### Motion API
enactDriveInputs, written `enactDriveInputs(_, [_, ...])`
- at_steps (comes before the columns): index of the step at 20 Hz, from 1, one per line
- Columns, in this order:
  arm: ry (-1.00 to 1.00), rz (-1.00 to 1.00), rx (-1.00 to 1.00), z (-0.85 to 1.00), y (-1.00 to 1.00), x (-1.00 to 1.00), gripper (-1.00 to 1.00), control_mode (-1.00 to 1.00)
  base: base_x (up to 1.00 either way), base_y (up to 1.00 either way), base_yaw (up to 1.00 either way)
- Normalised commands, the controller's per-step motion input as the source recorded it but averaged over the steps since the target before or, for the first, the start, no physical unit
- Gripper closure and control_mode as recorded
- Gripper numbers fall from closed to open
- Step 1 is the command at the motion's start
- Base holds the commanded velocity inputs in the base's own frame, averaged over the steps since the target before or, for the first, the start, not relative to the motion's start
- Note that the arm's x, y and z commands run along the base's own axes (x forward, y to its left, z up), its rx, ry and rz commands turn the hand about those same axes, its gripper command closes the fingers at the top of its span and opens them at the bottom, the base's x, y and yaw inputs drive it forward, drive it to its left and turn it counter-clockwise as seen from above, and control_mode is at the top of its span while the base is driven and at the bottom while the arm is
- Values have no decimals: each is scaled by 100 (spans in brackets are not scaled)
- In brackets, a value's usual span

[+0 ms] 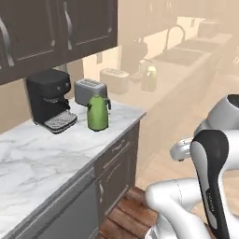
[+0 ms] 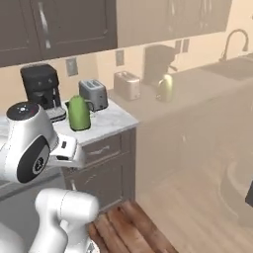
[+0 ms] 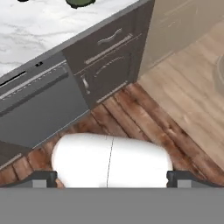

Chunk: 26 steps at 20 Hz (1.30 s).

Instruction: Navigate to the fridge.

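Note:
The fridge is out of view. My gripper (image 3: pixel 111 178) hangs over the wooden floor (image 3: pixel 131 113) and points down at it. Its two dark fingertips (image 3: pixel 46 177) stand far apart with nothing between them, so it is open. My arm (image 1: pixel 210 177) is folded close above the base, just in front of the dark lower cabinets (image 3: pixel 109 61).
A marble counter (image 1: pixel 37 158) carries a black coffee machine (image 1: pixel 49 100), a grey toaster (image 1: pixel 89 91) and a green kettle (image 1: pixel 98 113). Below it sits a grey dishwasher front (image 3: pixel 39 109). Dark upper cabinets (image 1: pixel 56 28) hang above. Past the counter's end, a hazy pale counter with a sink faucet (image 1: pixel 173 35) runs on.

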Motion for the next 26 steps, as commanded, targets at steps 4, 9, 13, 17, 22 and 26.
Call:
enactDriveInputs(4, [0,0,0,0,0,0,-100,100,0,0,-100])
enactDriveInputs(9, [0,0,0,0,0,0,-100,100,0,0,-100])
enactDriveInputs(13, [0,0,0,0,0,0,-100,100,0,0,-100])
enactDriveInputs(17, [0,0,0,0,0,0,-100,100,0,0,-100])
enactDriveInputs(22, [0,0,0,0,0,0,-100,100,0,0,-100])
enactDriveInputs(26, [0,0,0,0,0,0,-100,100,0,0,-100])
